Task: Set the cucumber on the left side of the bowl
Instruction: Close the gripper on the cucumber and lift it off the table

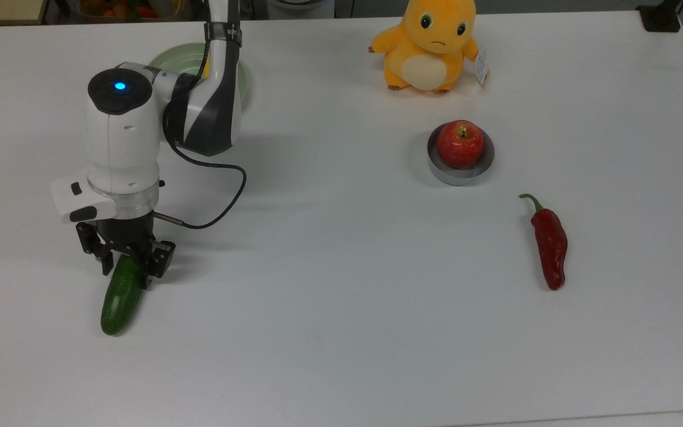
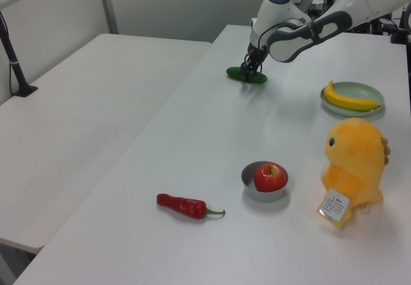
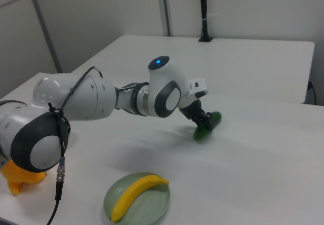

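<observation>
- Working over a white tabletop [image 1: 341, 356] in a plain, pale-walled room, with a second table alongside in the left view.
- Reaching low with the end effector [image 1: 129, 264] and setting it astride the cucumber [image 1: 120, 302] near its middle – probably lining up a pinch across the narrow width, the only way round a smooth cylinder lying flat.
- Not being able to tell whether the end effector is already pinching the cucumber or only bracketing it.
- Lying flat on the tabletop toward the top view's left, with much of the green length sticking out past the end effector toward the top view's bottom edge.
- Sitting well apart from the bowl [image 1: 457, 173], which is holding a red apple [image 1: 459, 143] over on the top view's right.
- Judging the task as barely begun: cucumber not yet lifted, long carry across open tabletop ahead.
- Leaving a free landing patch on the bowl's side toward the top view's left – the red chili [image 1: 550, 246] and the orange plush toy [image 1: 430, 44] standing on other sides.
- Keeping a banana [image 3: 136, 194] in a pale green dish [image 3: 152, 210] beside the arm, out of the likely path.
</observation>
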Controlling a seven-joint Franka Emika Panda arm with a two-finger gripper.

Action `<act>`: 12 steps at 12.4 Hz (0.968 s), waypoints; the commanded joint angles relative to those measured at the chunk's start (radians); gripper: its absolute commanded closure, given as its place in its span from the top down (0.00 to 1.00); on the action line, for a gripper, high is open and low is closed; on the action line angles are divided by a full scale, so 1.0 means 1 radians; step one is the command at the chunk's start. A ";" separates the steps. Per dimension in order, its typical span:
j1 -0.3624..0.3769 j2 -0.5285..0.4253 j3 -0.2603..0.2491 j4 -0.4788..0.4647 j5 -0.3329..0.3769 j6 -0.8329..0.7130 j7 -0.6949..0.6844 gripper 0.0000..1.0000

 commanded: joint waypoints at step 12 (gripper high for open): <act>-0.020 -0.446 0.078 -0.341 -0.014 -0.222 -0.025 0.00</act>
